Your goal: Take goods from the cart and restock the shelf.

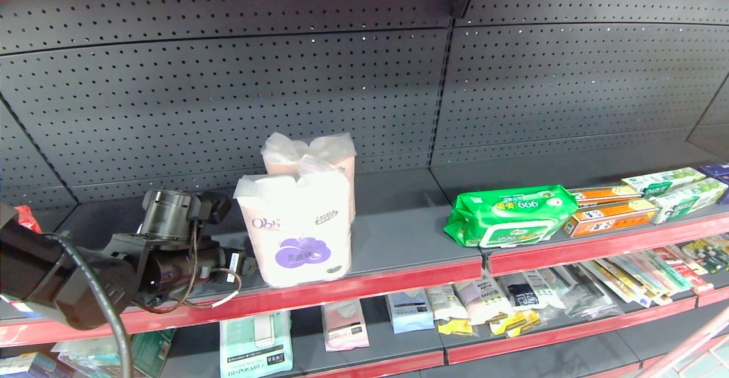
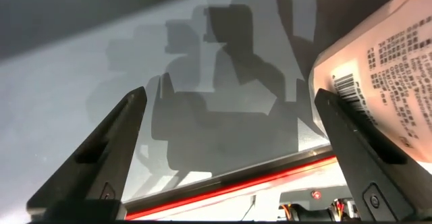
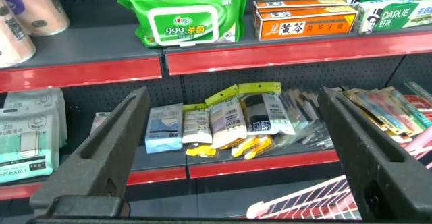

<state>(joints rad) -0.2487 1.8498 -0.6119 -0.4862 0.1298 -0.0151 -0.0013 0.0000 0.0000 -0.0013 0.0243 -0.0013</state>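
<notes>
Right gripper (image 3: 233,96): fingers (image 3: 101,156) spread wide, nothing between them. Green wipes pack (image 3: 185,11) lies flat on the red-edged shelf (image 3: 270,52). Orange boxes (image 3: 307,18) sit just beside the pack, with green-and-white boxes (image 3: 391,11) beyond those. Wrapped paper rolls (image 3: 27,18) stand on the pack's other side, well apart. Small flat packets (image 3: 229,119) lie on the tier under the pack. White wire cart (image 3: 304,200) lower still.

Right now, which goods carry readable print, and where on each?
White toilet-roll pack with purple emblem: large letters on front, readable.
Green plastic wet-wipe pack: big digits on its label, readable.
Orange cardboard boxes: characters on side, readable.
Lower-shelf packets: too small.
</notes>
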